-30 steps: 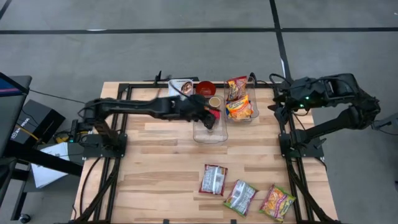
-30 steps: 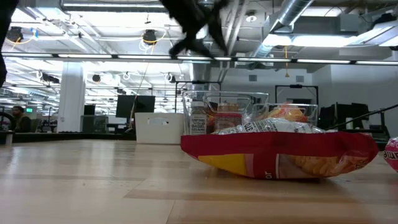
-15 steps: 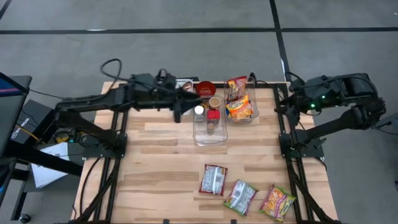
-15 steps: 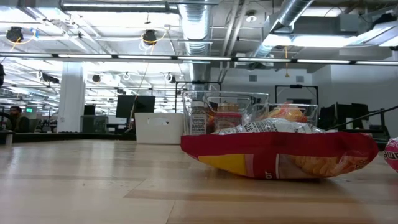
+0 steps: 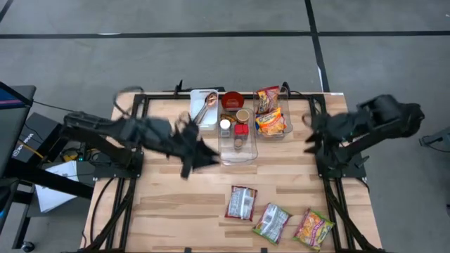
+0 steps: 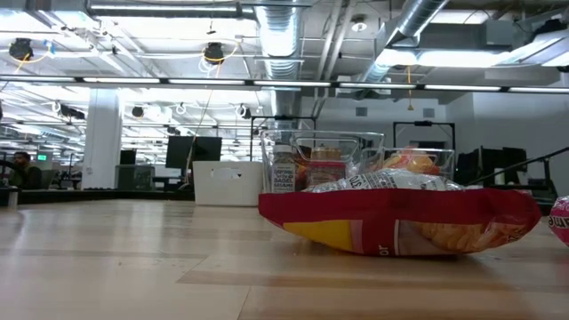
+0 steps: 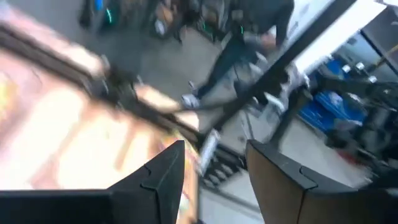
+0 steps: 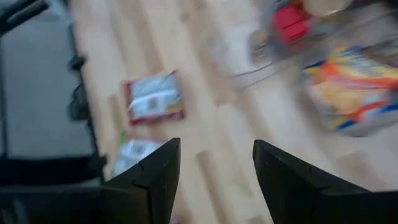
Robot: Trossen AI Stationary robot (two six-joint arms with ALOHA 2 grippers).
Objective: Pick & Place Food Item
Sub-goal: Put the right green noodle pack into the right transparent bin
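The left tool [image 5: 199, 156] hangs over the tabletop [image 5: 176, 204] just left of the clear bin [image 5: 238, 140], blurred in the high view. In its wrist view its two dark fingers [image 7: 163, 180] stand parted with nothing between them. The right tool [image 5: 311, 135] sits at the tabletop's right edge, beside the second clear bin [image 5: 273, 119]; its fingers [image 8: 152, 180] also stand apart and empty.

Nearest the left tool, the clear bin holds small jars: a white-capped one [image 5: 225, 124], a red-capped one [image 5: 241, 129] and a tan-lidded one [image 5: 242, 114]. The second bin, touching it on the right, holds an orange-and-yellow snack packet and a dark red one. Behind the bins lie a red bowl [image 5: 232, 100] and a white tray [image 5: 204, 107] with a spoon on it.

Well apart from both tools, near the front edge, three loose packets lie flat in a row: a red-bordered silver one [image 5: 241, 202], a green one [image 5: 271, 222] and a yellow-red one [image 5: 313, 228]. The right wrist view shows the red-bordered packet [image 8: 153, 99] ahead of its fingers. In the low view a red and yellow bag [image 6: 400, 222] lies close to the camera, the bins behind it.
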